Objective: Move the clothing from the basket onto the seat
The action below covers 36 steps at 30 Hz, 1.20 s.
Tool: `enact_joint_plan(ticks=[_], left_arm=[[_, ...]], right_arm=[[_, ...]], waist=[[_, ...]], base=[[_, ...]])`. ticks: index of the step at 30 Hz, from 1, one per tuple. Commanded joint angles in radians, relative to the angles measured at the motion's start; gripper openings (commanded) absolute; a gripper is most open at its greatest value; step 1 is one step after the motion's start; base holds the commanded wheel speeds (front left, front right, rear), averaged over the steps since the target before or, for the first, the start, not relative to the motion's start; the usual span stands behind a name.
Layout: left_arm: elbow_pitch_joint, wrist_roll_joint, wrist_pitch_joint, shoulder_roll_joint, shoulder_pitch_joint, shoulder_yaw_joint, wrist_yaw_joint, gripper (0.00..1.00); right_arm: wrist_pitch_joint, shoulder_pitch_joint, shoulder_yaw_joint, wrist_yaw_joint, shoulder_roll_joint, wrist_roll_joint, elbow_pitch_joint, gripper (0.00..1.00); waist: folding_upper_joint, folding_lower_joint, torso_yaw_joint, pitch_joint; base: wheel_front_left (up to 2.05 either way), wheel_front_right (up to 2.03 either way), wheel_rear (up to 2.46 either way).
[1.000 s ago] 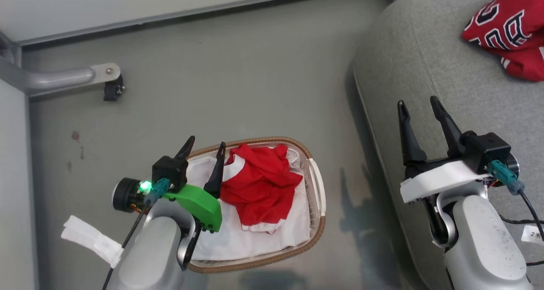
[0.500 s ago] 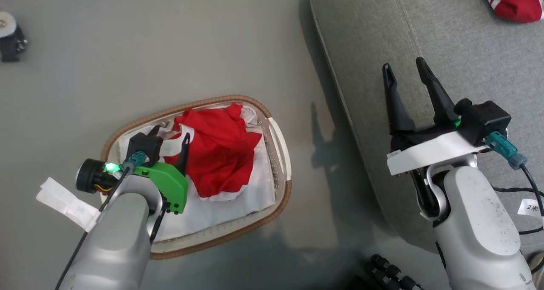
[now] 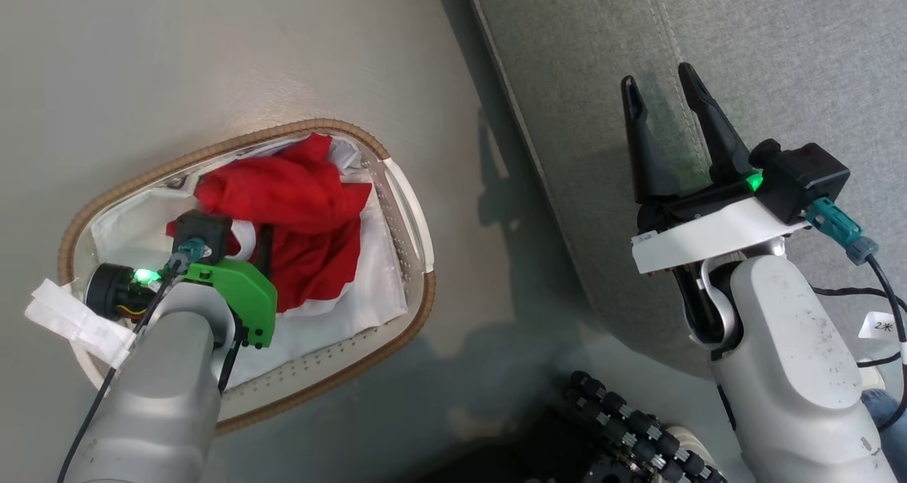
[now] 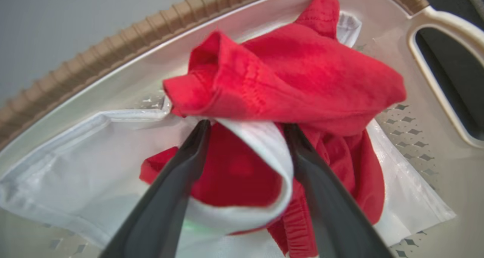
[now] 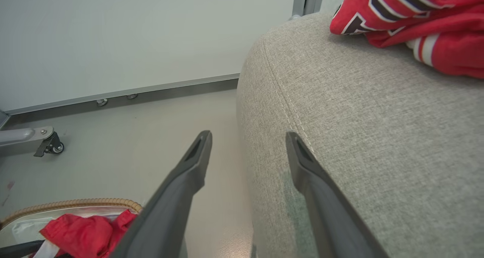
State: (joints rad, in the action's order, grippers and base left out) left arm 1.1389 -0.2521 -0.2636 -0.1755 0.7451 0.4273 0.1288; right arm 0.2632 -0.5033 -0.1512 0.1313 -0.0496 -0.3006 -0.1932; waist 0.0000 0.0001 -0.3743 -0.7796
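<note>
The basket (image 3: pixel 397 320) stands on the floor at the left, its brown rim (image 4: pixel 113 50) around a white liner. The plain red clothing (image 3: pixel 305 207) with white trim lies bunched inside. My left gripper (image 4: pixel 246 126) is down in the basket, open, its two fingers on either side of a white-trimmed fold of the red garment (image 4: pixel 302 80). My right gripper (image 3: pixel 657 77) hovers open and empty over the left edge of the grey seat (image 3: pixel 779 58). A red jersey (image 5: pixel 416 8) with black-and-white lettering lies on the seat (image 5: pixel 378 137) further back.
Grey floor runs between basket and seat. A metal leg with a caster (image 5: pixel 49 144) stands by the pale wall's baseboard (image 5: pixel 151 89). My base's black wheels (image 3: pixel 631 426) show at the bottom. Cables (image 3: pixel 879 292) hang by my right forearm.
The head camera has tilted down and right, shifting the whole picture. My left gripper has lowered into the basket onto the red garment. My right gripper keeps its open pose.
</note>
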Motion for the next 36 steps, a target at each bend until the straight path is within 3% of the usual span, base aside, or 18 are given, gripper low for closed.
enact_joint_plan(ticks=[1,2,4,16,26,36], left_arm=[[0.01,-0.011,0.003,0.001,0.019,0.008,0.003,0.89],[0.016,-0.014,0.003,0.003,0.02,0.012,0.003,0.55],[0.023,-0.023,0.002,0.01,0.022,0.018,0.003,0.02],[-0.016,-0.062,-0.002,0.031,-0.014,0.077,0.003,0.0],[-0.182,-0.083,-0.001,0.036,-0.113,0.132,0.003,0.0],[-0.389,-0.062,-0.001,-0.004,-0.192,0.188,0.003,0.0]], right_arm=[[0.002,-0.013,-0.004,-0.001,-0.002,-0.006,0.005,1.0],[0.002,-0.014,-0.005,-0.001,-0.002,-0.006,0.006,1.0],[0.002,-0.014,-0.007,-0.001,-0.002,-0.006,0.007,1.0],[0.002,0.01,0.007,-0.001,-0.002,0.028,-0.023,1.0],[0.002,0.077,0.065,-0.001,-0.003,0.102,-0.063,1.0],[0.002,0.189,0.117,-0.001,-0.003,0.171,-0.104,1.0]], waist=[[0.0,-0.0001,-0.019,-0.019],[0.0,-0.0001,-0.019,-0.02],[0.0,-0.0001,-0.018,-0.018],[0.0,-0.0001,0.023,0.073],[0.0,-0.0001,0.115,0.266],[0.0,-0.0001,0.216,0.49]], base=[[0.0,0.0,0.0],[0.0,0.0,0.0],[0.0,0.0,0.0],[0.0,0.0,0.0],[0.0,0.0,0.0],[0.0,0.0,0.0]])
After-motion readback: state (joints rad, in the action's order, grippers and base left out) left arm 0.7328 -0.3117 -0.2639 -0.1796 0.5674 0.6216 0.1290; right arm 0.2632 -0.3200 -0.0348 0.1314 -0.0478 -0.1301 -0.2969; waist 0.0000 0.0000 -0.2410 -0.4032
